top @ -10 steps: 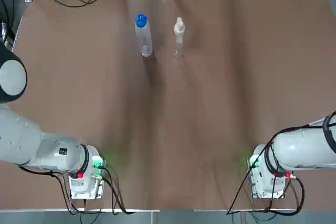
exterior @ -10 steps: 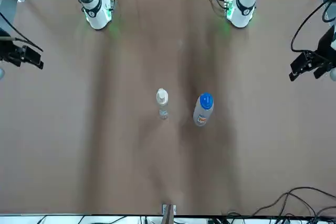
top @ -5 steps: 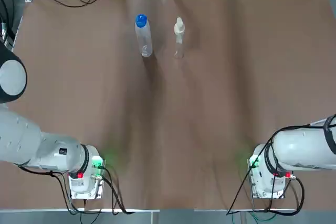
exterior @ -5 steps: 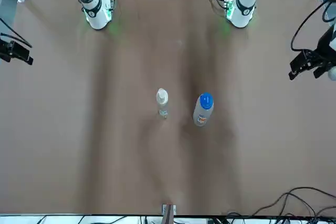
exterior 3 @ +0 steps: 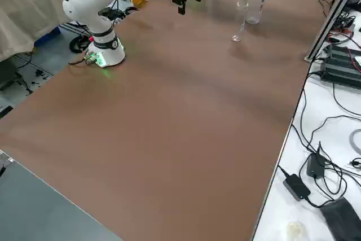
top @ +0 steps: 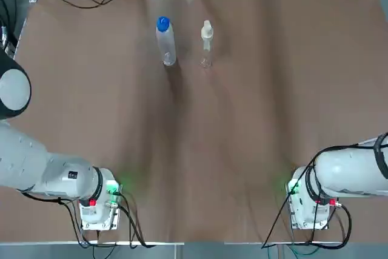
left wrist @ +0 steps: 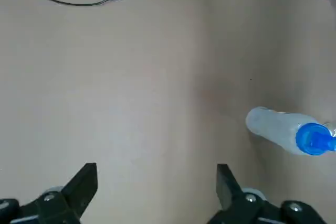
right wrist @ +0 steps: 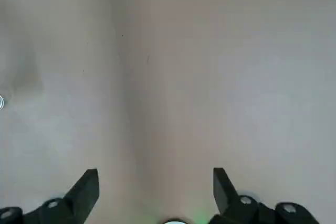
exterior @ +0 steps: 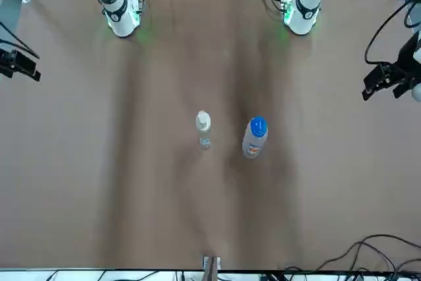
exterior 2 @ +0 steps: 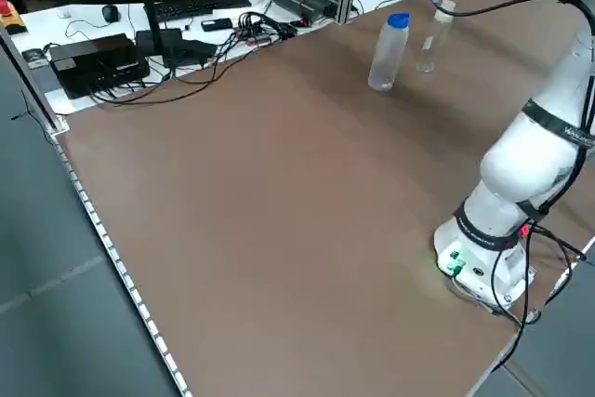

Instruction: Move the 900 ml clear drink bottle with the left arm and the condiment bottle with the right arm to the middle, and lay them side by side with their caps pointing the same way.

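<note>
Your drink bottle point(exterior: 254, 139) stands upright mid-frame toward the spread left gripper point(exterior: 383, 90), condiment bottle point(exterior: 203, 129) toward the spread right gripper point(exterior: 26, 70)

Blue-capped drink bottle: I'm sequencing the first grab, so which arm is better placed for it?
Left. The drink bottle stands left of the condiment bottle, and the open left gripper hovers nearer it than the right gripper.
</note>
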You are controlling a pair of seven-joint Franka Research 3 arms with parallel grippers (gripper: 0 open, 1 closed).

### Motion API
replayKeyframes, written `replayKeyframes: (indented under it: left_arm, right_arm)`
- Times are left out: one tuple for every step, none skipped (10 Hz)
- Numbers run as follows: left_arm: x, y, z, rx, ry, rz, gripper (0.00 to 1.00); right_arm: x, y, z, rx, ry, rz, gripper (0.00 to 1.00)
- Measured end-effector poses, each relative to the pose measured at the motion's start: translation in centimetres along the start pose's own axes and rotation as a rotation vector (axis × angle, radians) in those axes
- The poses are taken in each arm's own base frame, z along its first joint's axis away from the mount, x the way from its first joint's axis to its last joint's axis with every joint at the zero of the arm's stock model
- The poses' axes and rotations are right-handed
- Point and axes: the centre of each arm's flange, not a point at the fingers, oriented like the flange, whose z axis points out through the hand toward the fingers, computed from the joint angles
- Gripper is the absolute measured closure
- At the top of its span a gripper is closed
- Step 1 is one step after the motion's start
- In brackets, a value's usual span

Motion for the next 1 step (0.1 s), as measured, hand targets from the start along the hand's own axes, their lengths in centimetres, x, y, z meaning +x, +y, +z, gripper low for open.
replayKeyframes:
  left_arm:
    - [0.00, 0.00, 0.00, 0.000, 0.000, 0.000, 0.00]
  right_arm:
    - [0.01, 0.10, 0.00, 0.000, 0.000, 0.002, 0.04]
